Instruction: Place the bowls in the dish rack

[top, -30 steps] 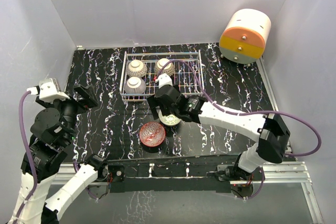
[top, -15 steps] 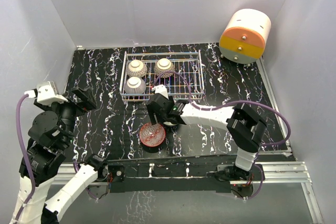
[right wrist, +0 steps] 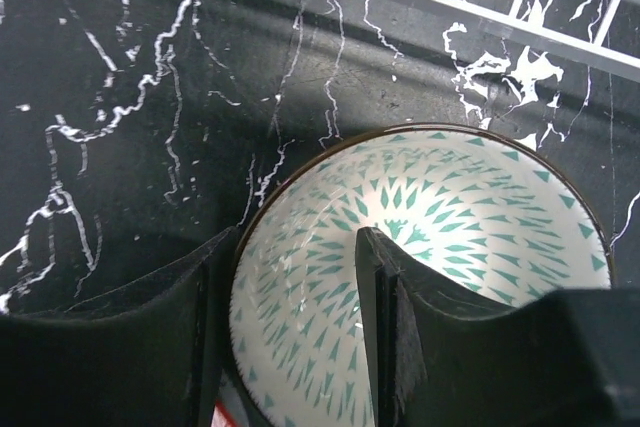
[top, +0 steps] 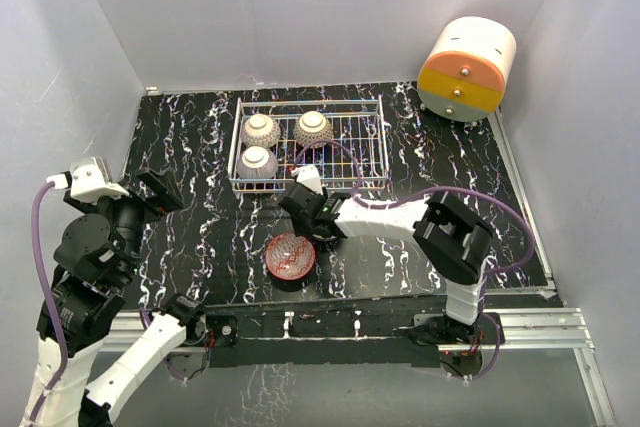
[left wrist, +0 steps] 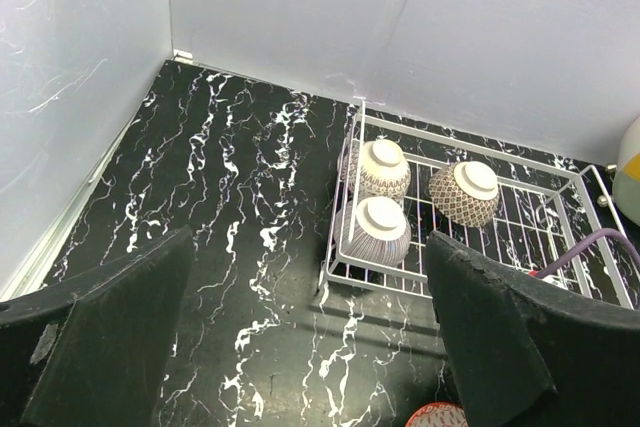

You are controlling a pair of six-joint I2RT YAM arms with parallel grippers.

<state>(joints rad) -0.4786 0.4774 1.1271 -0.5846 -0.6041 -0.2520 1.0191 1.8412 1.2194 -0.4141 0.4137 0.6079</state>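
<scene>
Overhead from behind, left wrist farther back — both see dish rack (left wrist: 505, 227), right wrist close over bowl (right wrist: 480, 207)

Left hand (left wrist: 310, 337) wide open, right hand (right wrist: 290, 287) partly open.

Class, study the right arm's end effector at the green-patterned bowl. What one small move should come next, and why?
Probably close the jaws fully. The right end effector straddles the rim of the green bowl, one finger outside the wall and one inside, with a gap showing beside the inner finger, so the bowl looks not yet gripped for lifting to the dish rack.
</scene>
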